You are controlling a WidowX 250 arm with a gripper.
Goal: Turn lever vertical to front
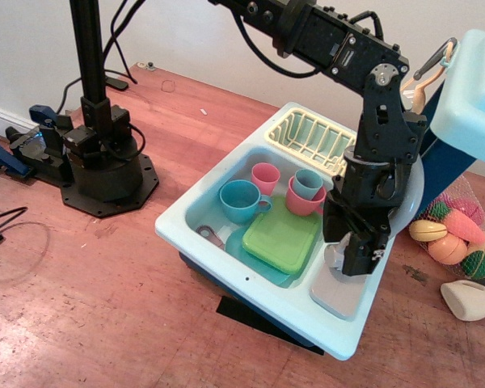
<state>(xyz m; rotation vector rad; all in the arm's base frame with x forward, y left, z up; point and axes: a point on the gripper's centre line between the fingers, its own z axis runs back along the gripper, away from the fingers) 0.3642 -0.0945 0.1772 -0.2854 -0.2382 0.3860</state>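
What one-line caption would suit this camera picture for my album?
Black robot arm's end effector reaches down to the toy sink's grey faucet base, beside cups and a green plate.

The sink (196, 212) is smooth, glossy pale-blue plastic, like the cups (241, 200) and green plate (281, 238). The floor (89, 299) looks like worn reddish wood. The arm (377, 174) is matt black.
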